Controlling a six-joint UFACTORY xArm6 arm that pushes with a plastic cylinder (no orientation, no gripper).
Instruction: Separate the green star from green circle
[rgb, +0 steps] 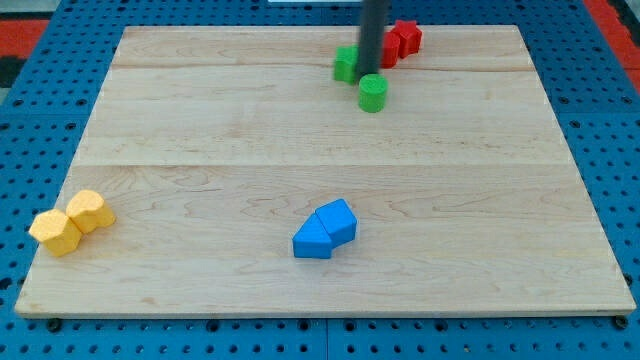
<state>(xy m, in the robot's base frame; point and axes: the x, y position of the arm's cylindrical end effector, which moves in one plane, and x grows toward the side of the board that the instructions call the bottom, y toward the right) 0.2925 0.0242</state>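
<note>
The green circle (373, 93) is a short green cylinder near the view's top, right of centre. The green star (346, 64) lies up and left of it, partly hidden behind my rod. My tip (367, 72) stands between the two green blocks, touching or nearly touching the star's right side, just above the circle. A small gap shows between star and circle.
Two red blocks (400, 40) sit close together at the view's top, right of my rod. Two blue blocks (326, 230) touch each other at lower centre. Two yellow blocks (70, 221) touch at the lower left. The wooden board (300, 140) lies on a blue pegboard.
</note>
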